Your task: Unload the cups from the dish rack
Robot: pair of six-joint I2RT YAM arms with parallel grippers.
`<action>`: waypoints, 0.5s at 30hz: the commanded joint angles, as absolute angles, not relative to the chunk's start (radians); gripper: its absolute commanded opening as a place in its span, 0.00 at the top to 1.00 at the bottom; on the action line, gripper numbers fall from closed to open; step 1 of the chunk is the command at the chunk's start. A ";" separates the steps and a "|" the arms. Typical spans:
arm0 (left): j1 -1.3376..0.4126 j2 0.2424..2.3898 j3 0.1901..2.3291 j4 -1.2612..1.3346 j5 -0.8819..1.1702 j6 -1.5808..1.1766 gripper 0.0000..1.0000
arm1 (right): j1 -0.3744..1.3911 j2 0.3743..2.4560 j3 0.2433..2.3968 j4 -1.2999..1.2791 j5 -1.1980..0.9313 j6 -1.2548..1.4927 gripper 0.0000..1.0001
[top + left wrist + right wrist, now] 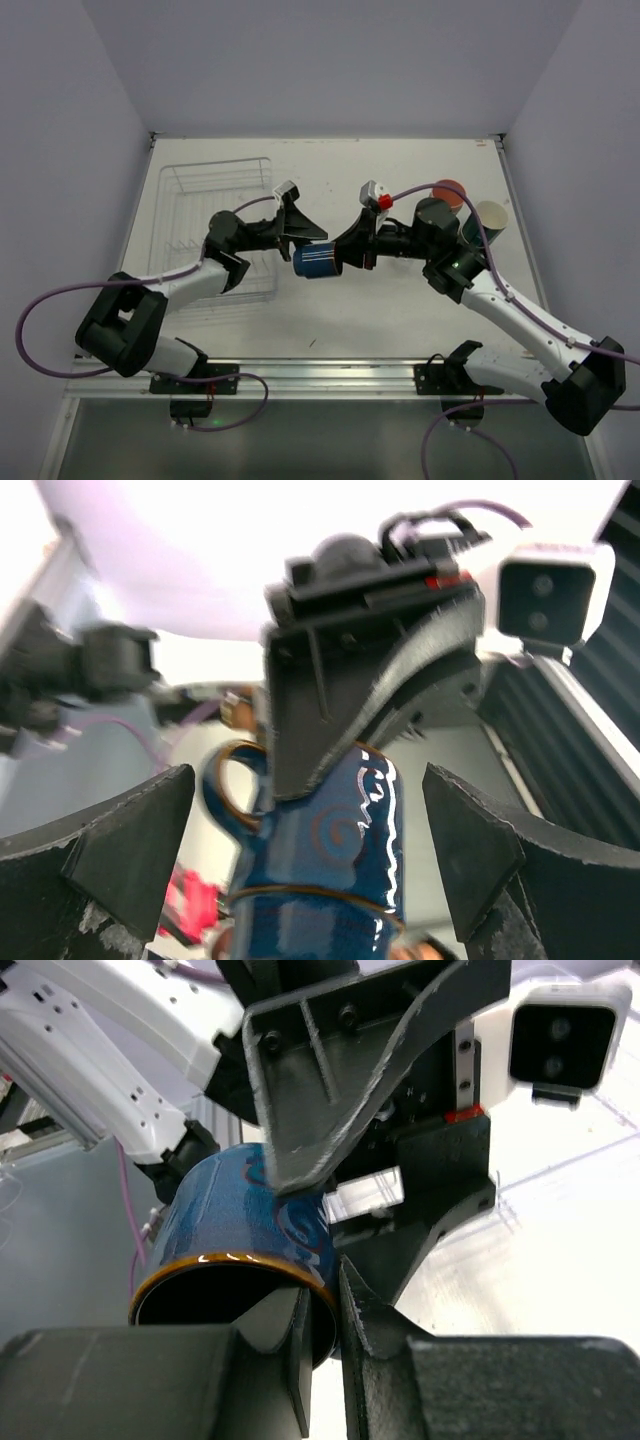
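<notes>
A dark blue handled mug [315,260] with a brown rim and swirl marks hangs on its side above the table's middle. My right gripper [342,255] is shut on its rim, one finger inside and one outside, as the right wrist view [335,1310] shows on the mug [240,1230]. My left gripper [306,246] is open around the mug's body [330,860], with gaps on both sides in the left wrist view [310,850]. The white wire dish rack [190,180] lies at the back left, partly hidden by my left arm; I see no cups in its visible part.
Two cups stand at the back right beside my right arm: a salmon one [450,190] and a dark teal one with a pale inside [491,216]. White walls enclose the table on three sides. A metal rail [330,375] runs along the near edge.
</notes>
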State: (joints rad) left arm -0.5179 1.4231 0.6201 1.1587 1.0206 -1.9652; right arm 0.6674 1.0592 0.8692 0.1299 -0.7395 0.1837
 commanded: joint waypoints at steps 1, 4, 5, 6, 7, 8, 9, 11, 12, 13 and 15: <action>-0.463 1.368 0.669 0.910 1.037 -1.728 0.00 | 0.670 1.022 0.934 0.064 -0.672 0.196 1.00; -0.370 1.321 0.718 0.604 1.023 -1.486 0.00 | 0.670 1.003 0.957 -0.067 -0.546 0.204 1.00; -0.323 1.309 0.738 0.521 1.013 -1.417 0.00 | 0.670 1.006 0.971 -0.115 -0.508 0.209 1.00; -0.304 1.290 0.788 0.351 0.997 -1.351 0.00 | 0.670 1.011 0.997 -0.159 -0.474 0.212 1.00; -0.289 1.286 0.817 0.268 0.958 -1.221 0.00 | 0.670 1.018 1.009 -0.242 -0.398 0.219 1.00; -0.273 1.284 0.846 0.197 0.934 -1.163 0.00 | 0.670 1.022 1.020 -0.282 -0.365 0.227 1.00; -0.272 1.285 0.874 0.085 0.913 -1.119 0.00 | 0.670 1.025 1.029 -0.311 -0.339 0.247 1.00; -0.270 1.287 0.943 0.008 0.856 -1.019 0.00 | 0.670 1.045 1.048 -0.423 -0.223 0.287 1.00; -0.270 1.285 0.960 -0.061 0.839 -0.997 0.00 | 0.670 1.060 1.077 -0.466 -0.183 0.305 1.00; -0.270 1.282 0.991 -0.084 0.803 -0.958 0.00 | 0.670 1.099 1.095 -0.567 -0.076 0.320 1.00; -0.272 1.264 1.015 -0.136 0.769 -0.918 0.00 | 0.669 1.141 1.127 -0.693 0.001 0.371 1.00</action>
State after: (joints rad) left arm -0.2707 1.3071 0.9504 0.1009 0.8364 -1.0981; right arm 0.6693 1.0908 1.0485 -0.4614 -0.2226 0.2783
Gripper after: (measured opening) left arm 0.998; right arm 0.145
